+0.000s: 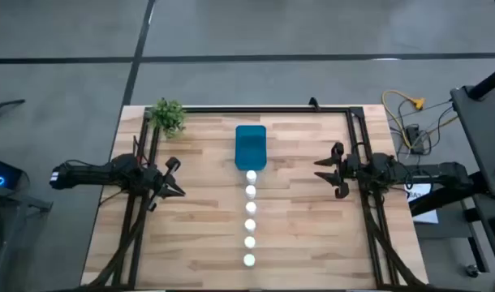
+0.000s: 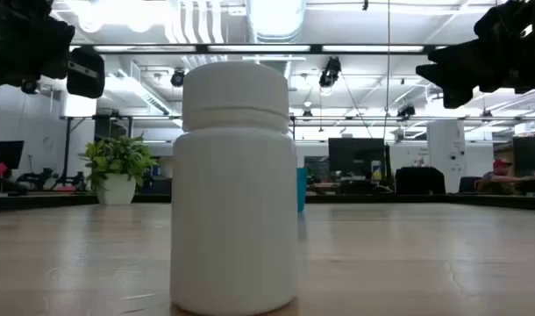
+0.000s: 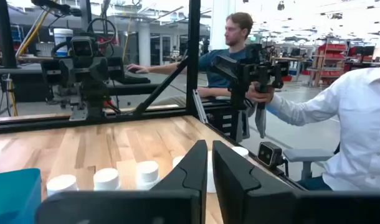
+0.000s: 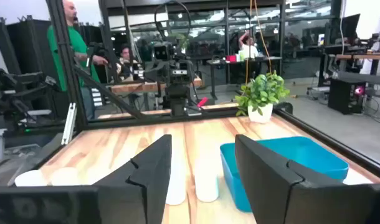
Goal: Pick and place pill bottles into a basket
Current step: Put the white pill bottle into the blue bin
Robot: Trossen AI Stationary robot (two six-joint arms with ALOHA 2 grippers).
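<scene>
At the left side of the counter, seen from above, the left pincer was held over the wood, well apart from the row of bottles, its fingers pressed nearly together with nothing between them. A small green plant in a white pot was set near the counter's far left corner.

Along the middle of the counter, the teal-blue basket was placed toward the far edge, and no bottle could be made out inside it in the overhead view. Just in front of it, six white pill bottles were lined up in a straight row running toward the near edge; the first was touching or just beside the basket's near wall, and the last was stood near the front edge. All of them appeared upright. In the low view, the nearest bottle filled the centre of the picture, with a sliver of the basket visible just behind it.

On the right side, the right pincer was held above the counter, facing the row at about the level of the basket's near end and well apart from it. Its fingers were spread partly apart and gripped nothing.

Beyond the counter, people were seen in the room through both wrist views: a person in a white sleeve and a person in green.
</scene>
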